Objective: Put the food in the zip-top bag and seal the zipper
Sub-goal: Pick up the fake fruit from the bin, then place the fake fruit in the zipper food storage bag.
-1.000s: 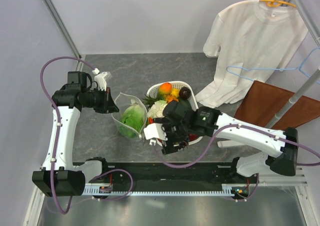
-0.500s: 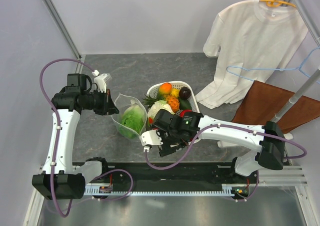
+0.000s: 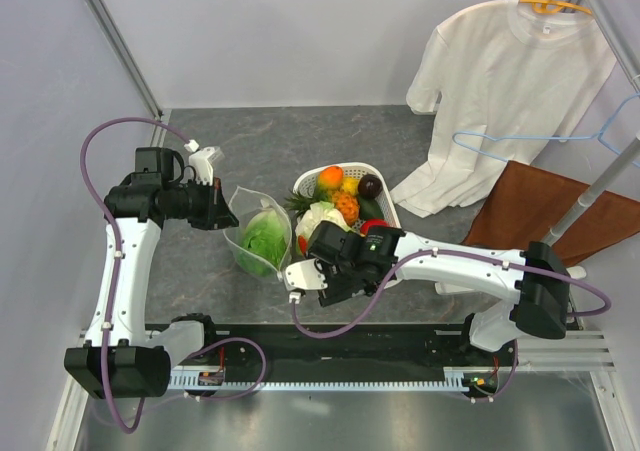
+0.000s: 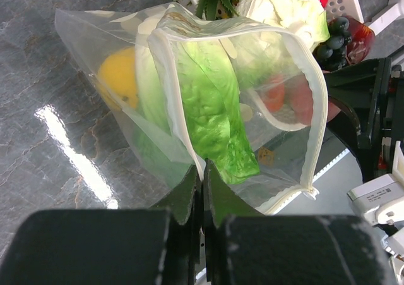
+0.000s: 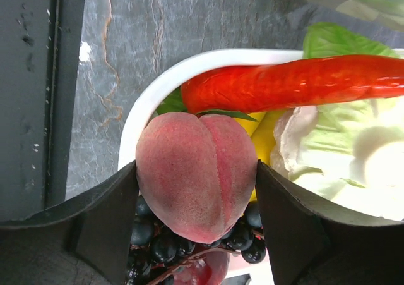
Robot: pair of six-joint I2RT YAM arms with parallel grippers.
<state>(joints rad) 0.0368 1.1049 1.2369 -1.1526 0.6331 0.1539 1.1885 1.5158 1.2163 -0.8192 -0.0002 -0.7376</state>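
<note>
The zip-top bag (image 3: 258, 233) stands open on the table, left of the basket. In the left wrist view it holds green lettuce (image 4: 214, 108) and a yellow round fruit (image 4: 120, 76); something red shows through its far wall. My left gripper (image 4: 203, 171) is shut on the bag's mouth edge at the whitish zipper (image 4: 165, 76), and it also shows in the top view (image 3: 222, 217). My right gripper (image 5: 196, 170) is shut on the pink peach (image 5: 197, 184), held over the basket's near-left rim (image 5: 145, 108). In the top view the right gripper (image 3: 322, 266) hides the peach.
The white slotted basket (image 3: 352, 165) holds an orange fruit (image 3: 330, 178), a pineapple, a dark fruit, a red chili (image 5: 297, 86), black grapes (image 5: 158, 247) and a pale leafy head (image 5: 353, 152). A white T-shirt (image 3: 500, 91) and a brown cloth hang at the right.
My right wrist has moved down and turned a little. The left arm and the bag have stayed still.
</note>
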